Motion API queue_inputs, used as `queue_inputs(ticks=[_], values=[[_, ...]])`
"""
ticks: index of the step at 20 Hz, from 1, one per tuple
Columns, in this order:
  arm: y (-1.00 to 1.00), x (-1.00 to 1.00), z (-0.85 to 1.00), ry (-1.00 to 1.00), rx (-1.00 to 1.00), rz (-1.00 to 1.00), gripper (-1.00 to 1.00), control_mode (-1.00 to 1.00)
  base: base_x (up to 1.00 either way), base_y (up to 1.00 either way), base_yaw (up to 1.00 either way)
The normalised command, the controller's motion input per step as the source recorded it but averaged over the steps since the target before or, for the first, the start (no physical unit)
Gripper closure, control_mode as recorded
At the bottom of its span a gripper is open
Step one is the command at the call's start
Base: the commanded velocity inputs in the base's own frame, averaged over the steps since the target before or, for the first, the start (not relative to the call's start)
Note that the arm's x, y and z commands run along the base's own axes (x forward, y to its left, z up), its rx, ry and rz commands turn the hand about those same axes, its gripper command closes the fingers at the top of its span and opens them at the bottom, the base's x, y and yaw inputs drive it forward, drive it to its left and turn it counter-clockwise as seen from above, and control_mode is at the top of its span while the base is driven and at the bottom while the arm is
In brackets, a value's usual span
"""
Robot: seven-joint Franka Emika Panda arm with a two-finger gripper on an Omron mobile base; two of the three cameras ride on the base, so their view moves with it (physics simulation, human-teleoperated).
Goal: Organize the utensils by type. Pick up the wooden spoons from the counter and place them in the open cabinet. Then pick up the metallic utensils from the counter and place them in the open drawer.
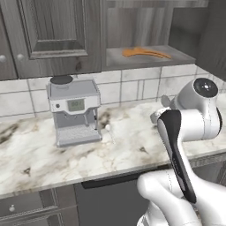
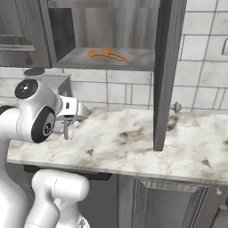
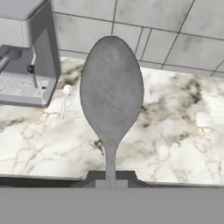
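While pinched by the end effector [image 3: 110,183] — grey spoon [image 3: 111,94], bowl forward.

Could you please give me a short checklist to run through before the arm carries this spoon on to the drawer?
1. Grey spoon in the grip: ok. Its handle runs down between the fingertips of the gripper, which is shut on it.
2. Spoon lifted off the counter: ok. It stands above the marble in the hand view.
3. Wooden spoons put away: ok. Both lie on the shelf of the open cabinet.
4. Other metal spoon: not ok. It lies on the counter beside the coffee machine.
5. Drawer position: cannot tell.
6. Open cabinet door near the path: cannot tell whether the arm clears it.
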Motion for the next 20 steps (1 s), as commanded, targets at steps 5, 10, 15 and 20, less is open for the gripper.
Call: queue_inputs(ticks=[5,10,15,20], values=[[0.00,0.00,0.00,0.00,0.00,0.00,1.00,1.00,-0.60,0.06,-0.20],[0.00,0.00,0.00,0.00,0.00,0.00,1.00,1.00,-0.43,0.19,-0.29],[0.00,0.00,0.00,0.00,0.00,0.00,1.00,1.00,-0.56,0.06,-0.44],[0.00,0.00,0.00,0.00,0.00,0.00,1.00,1.00,-0.50,0.00,-0.52]])
